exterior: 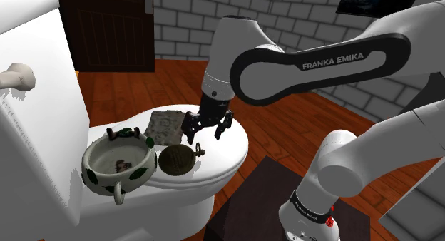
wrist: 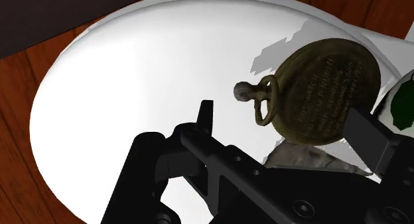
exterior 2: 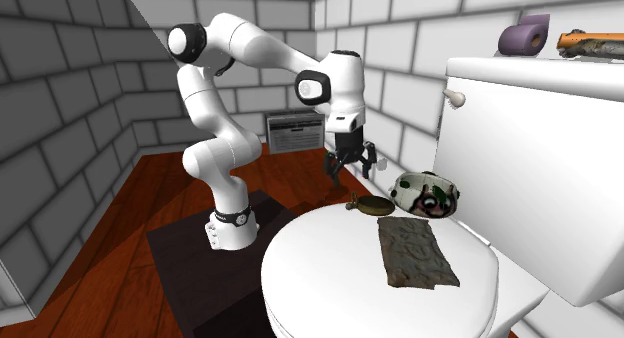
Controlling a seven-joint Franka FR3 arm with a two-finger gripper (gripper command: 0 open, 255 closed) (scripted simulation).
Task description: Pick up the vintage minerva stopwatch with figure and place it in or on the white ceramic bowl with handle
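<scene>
Two steps make up this job, and we judge neither done. The stopwatch (exterior: 175,160), a dull brass disc with a ringed crown, lies flat on the white toilet lid (exterior: 222,152), just beside the bowl (exterior: 98,178) and on the shoulder view's right of it; we cannot tell whether the two touch. The bowl is white with dark green spots and has a handle low on its wall. A grey carved slab (exterior: 165,125) lies on the lid behind the watch.

Our gripper (exterior: 207,134) hangs a little above the lid, near the stopwatch, its fingers spread wide and clasping nothing. In the wrist view the watch shows beyond the gap between them, untouched. What remains, as we read it: descend over the disc, close on it, lift, carry it across to the bowl and release.
</scene>
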